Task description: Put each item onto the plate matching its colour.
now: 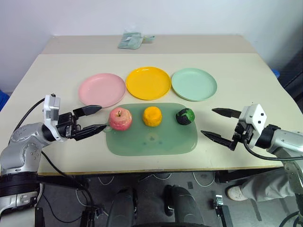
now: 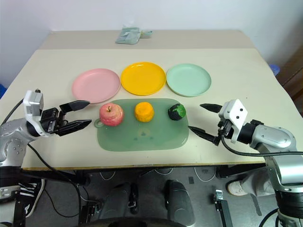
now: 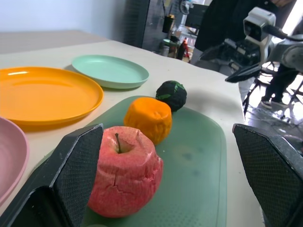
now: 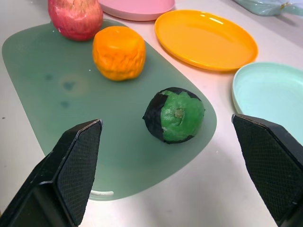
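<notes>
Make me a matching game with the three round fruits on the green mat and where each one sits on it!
Things:
1. pink-red apple with a stem
2. round orange fruit
3. dark green lumpy ball

Places on the translucent green rectangular mat:
A. the middle of the row
B. the end nearest the right gripper
C. the end nearest the left gripper

Pairs: 1-C, 2-A, 3-B. Both grippers have their jaws open and hold nothing.
</notes>
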`<state>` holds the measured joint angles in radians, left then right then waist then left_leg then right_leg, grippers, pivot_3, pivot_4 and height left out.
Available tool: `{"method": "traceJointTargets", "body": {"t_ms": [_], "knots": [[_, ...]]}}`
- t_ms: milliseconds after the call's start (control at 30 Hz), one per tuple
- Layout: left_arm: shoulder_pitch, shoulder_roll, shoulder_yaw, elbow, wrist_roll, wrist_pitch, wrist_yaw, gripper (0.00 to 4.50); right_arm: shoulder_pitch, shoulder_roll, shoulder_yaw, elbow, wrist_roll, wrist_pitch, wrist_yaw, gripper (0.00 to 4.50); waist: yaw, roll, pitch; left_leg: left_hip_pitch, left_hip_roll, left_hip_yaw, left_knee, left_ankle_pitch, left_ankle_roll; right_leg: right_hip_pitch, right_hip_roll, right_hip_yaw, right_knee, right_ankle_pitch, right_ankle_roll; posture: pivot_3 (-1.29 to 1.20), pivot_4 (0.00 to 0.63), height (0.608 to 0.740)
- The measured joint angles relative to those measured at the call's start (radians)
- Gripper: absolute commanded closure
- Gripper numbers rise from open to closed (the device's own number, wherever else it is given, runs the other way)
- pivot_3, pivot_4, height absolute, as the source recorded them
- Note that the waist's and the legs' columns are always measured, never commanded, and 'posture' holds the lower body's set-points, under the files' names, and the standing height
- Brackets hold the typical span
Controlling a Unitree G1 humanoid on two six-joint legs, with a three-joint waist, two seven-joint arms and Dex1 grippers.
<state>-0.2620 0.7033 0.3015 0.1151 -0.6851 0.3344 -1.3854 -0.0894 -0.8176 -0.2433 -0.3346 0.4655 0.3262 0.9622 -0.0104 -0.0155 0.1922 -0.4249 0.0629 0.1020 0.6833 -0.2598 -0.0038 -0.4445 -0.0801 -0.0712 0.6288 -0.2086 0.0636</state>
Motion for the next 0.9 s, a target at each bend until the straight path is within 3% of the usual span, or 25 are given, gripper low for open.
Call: {"method": "traceJointTargets", "body": {"t_ms": [267,467,900], "knots": [[0.017,-0.008,0.004,-0.012,-0.007,-0.004,0.026,0.00,-0.038,0.007,0.032,0.006,-0.012,0.000,-0.010,0.02,0.005,0.000,0.000,0.000,0.000,0.000,0.000,0.000,0.000,0.000,0.000,0.000,0.000,0.000,0.000,0.00,0.150,0.740],[-0.069,-0.003,0.007,0.020,-0.024,0.006,0.016,0.00,-0.047,0.017,0.047,-0.008,-0.012,0.012,-0.040,0.02,0.011,0.000,0.000,0.000,0.000,0.000,0.000,0.000,0.000,0.000,0.000,0.000,0.000,0.000,0.000,0.00,0.150,0.740],[-0.148,0.046,0.018,0.140,0.001,-0.001,0.003,0.00,-0.222,0.135,0.158,-0.033,-0.049,0.043,-0.156,0.02,0.006,0.000,0.000,-0.001,0.000,0.000,0.000,0.000,0.000,0.000,0.000,0.000,0.000,0.000,0.000,0.00,0.150,0.740]]}}
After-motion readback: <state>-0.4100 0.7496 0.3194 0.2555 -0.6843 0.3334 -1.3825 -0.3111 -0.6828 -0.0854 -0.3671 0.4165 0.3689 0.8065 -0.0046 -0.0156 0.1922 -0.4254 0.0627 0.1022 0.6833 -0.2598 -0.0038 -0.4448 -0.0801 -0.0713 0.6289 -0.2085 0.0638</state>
